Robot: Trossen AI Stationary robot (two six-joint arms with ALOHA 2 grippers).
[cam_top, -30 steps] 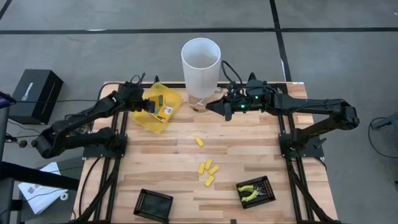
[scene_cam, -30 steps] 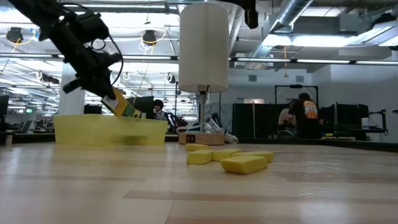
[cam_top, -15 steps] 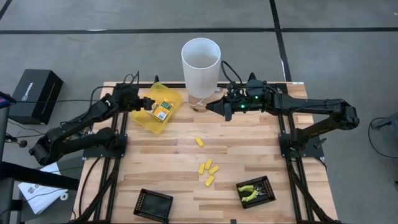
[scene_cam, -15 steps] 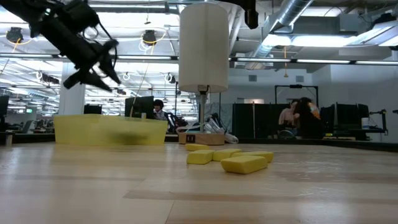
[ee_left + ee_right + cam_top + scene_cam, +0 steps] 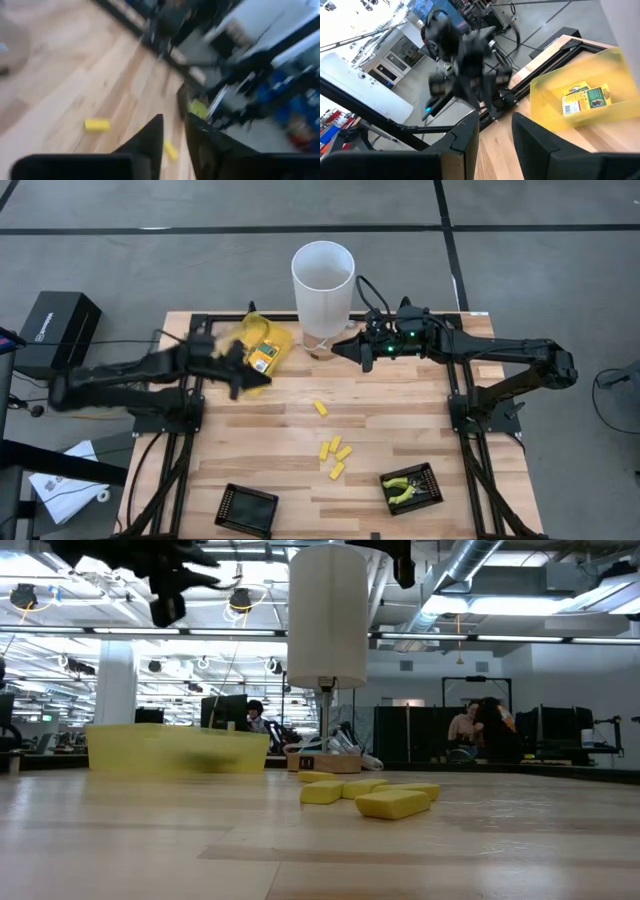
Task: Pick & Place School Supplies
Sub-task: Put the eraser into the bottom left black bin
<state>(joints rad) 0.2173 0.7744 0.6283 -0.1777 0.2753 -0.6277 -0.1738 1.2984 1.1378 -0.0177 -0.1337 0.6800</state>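
Left gripper (image 5: 238, 370) has swung off the translucent yellow bin (image 5: 272, 351) toward the table's middle, blurred in the high view; a second ago it hung over the bin holding a labelled packet, half a second ago it was already empty above it. The packet (image 5: 264, 359) now lies inside the bin, label up, also seen from the right wrist (image 5: 586, 98). Left fingers (image 5: 150, 142) stand narrowly apart with nothing between them. Judgement: one packet placed, arm heading for the next item. Right gripper (image 5: 340, 350) waits unmoved at the far centre beside the white cylindrical lampshade (image 5: 322, 288); its jaws show a moderate gap and hold nothing. Remaining supplies: one short yellow oblong piece (image 5: 321, 408) alone mid-table, a cluster of four yellow pieces (image 5: 334, 458) nearer, and the yellow-green plier-like tools (image 5: 405, 488) on the near-right black tray (image 5: 431, 476). Second black tray (image 5: 246, 507) near-left carries nothing visible. Most of the task appears undone; the lone oblong is the closest target for the left arm.
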